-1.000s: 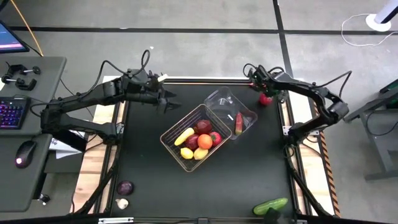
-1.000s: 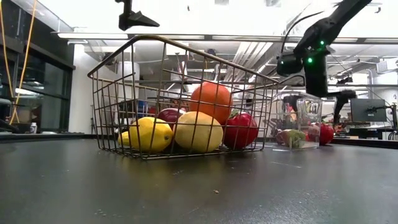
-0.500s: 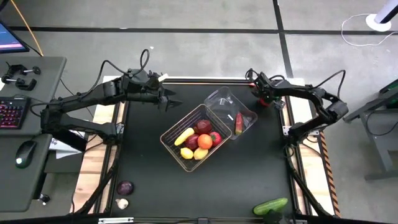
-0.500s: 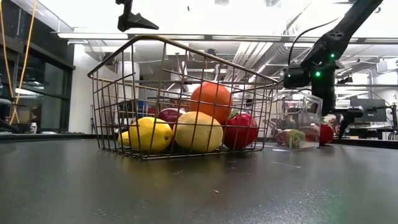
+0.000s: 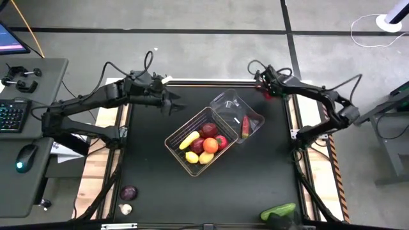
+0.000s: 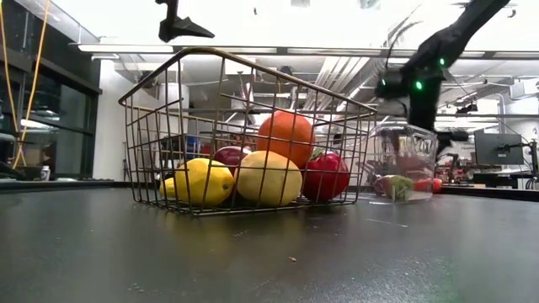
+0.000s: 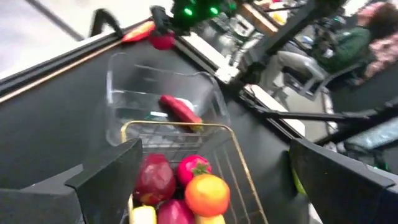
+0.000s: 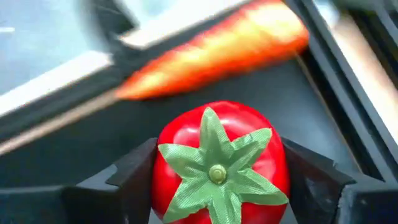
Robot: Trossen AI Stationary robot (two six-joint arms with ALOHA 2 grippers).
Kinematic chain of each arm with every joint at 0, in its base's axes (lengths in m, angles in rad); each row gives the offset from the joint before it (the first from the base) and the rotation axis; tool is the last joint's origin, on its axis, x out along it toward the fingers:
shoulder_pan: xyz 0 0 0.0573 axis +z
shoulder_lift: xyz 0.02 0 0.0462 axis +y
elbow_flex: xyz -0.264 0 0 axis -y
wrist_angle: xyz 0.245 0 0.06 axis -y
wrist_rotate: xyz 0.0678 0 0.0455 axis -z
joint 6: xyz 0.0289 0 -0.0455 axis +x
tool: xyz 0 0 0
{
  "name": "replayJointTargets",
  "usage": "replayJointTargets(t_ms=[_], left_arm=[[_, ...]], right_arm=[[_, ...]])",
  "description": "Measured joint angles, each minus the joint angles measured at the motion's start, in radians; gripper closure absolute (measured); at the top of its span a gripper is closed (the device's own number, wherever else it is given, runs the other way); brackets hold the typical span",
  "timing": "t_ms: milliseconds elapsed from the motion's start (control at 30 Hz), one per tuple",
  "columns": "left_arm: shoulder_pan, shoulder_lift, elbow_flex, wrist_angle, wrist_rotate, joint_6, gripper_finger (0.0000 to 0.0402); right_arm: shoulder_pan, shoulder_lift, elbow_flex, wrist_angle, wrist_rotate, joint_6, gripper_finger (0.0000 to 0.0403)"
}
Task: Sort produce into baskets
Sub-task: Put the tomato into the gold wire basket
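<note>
My right gripper [image 5: 265, 92] is over the table's far right corner, shut on a red tomato [image 8: 217, 168] with a green leafy top. An orange carrot [image 8: 211, 46] lies just beyond it by the table's edge. The wire basket [image 5: 198, 142] in the middle holds lemons, an orange and red fruit. The clear tub [image 5: 235, 114] stands against the basket's far right side, with a red-orange piece [image 5: 245, 126] inside. My left gripper [image 5: 174, 102] hovers open, high over the far left, with nothing in it. My right gripper pinches the tomato between its two fingers, which lie on its round opposite sides [image 8: 163, 163]. The fingers slant down from above. The leafy top [image 8: 216, 173] faces up the fingers toward the wrist. In the low view the tomato shows a little above the tabletop.
A green cucumber [image 5: 278, 211] lies at the near right edge. A purple onion [image 5: 128, 192] and a white garlic [image 5: 126, 208] lie at the near left corner. Bare dark tabletop [image 5: 249, 179] stretches between them and the baskets. A desk with a keyboard stands off to the left.
My right gripper sank onto the tomato at the far right edge, took hold of it and rose again, shifting a little toward the table's left. The tomato has left its spot on the table with it.
</note>
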Motion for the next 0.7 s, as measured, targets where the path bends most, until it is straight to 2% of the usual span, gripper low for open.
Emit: replayJointTargets(t_ms=[133, 267, 500, 700], left_arm=[[0.000, -0.037, 0.000, -0.007, 0.016, 0.014, 0.0007], [0.002, -0.092, 0.000, -0.015, 0.009, 0.039, 0.0007], [0.020, -0.211, 0.000, -0.011, -0.019, 0.118, 0.0007], [0.021, -0.314, 0.000, -0.014, 0.050, 0.061, 0.0007]], right_arm=[[0.038, -0.052, 0.099, -0.027, 0.004, -0.097, 0.0135], [0.147, -0.127, 0.213, 0.051, -0.024, -0.209, 0.0135], [0.476, -0.120, 0.344, 0.118, -0.250, -0.370, 0.0135], [0.768, -0.030, 0.344, 0.151, -0.285, -0.378, 0.0135]])
